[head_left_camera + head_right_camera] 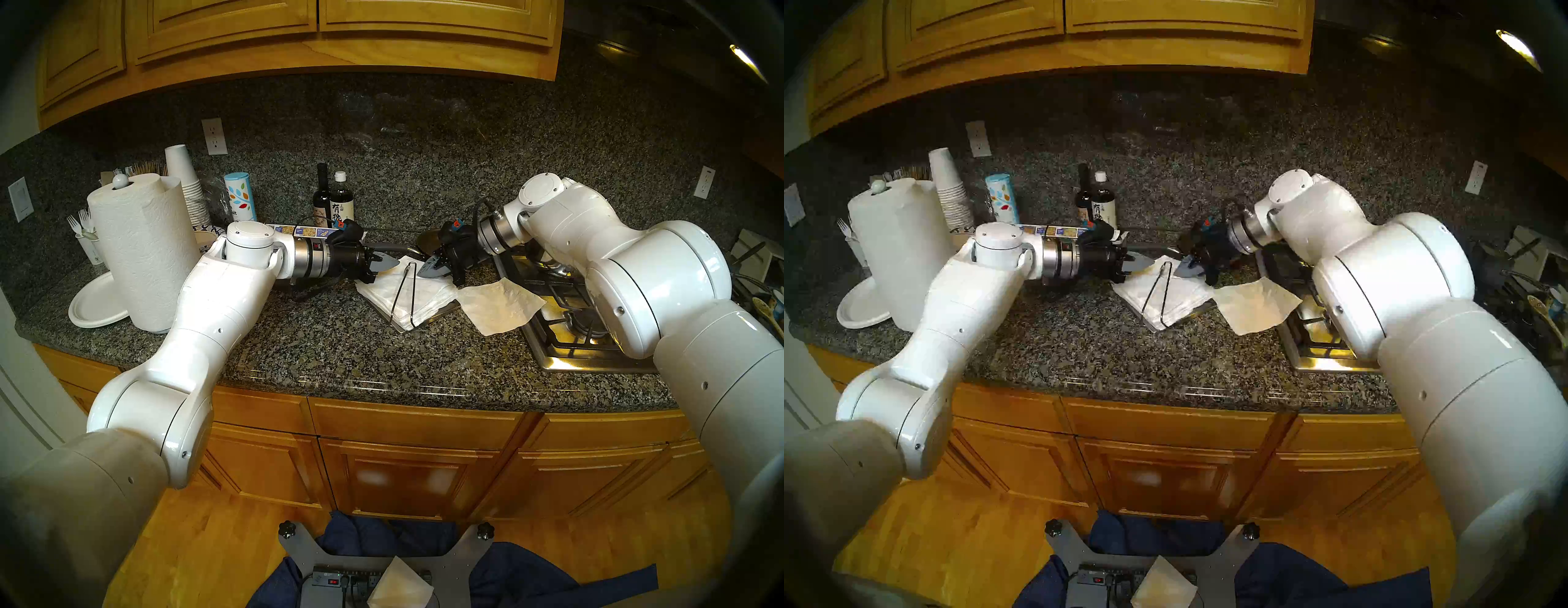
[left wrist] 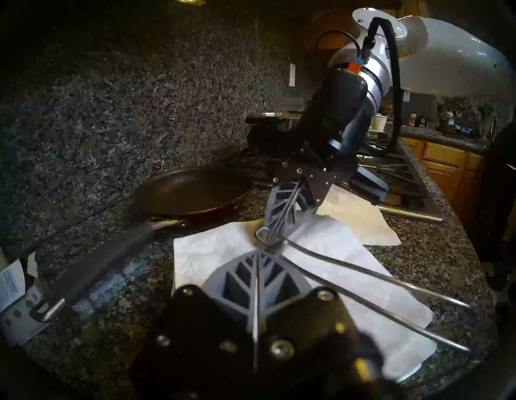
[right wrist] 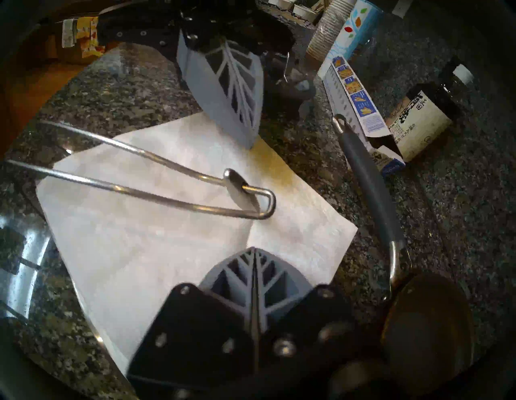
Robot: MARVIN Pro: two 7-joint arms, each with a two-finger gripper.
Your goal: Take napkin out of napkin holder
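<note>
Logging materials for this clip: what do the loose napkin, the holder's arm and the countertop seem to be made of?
The napkin: thin white paper, matte, with creases and a faint embossed texture. The holder's arm: bent metal wire, probably steel, judging by its bright highlights. The countertop: speckled dark stone, likely polished granite, since its front edge shows glossy reflections.

A single napkin (image 1: pixel 1257 306) lies on the granite counter (image 1: pixel 1081 339) beside the napkin holder (image 1: pixel 1168 297), its far corner overlapping the stove (image 1: pixel 1323 339) edge
</note>
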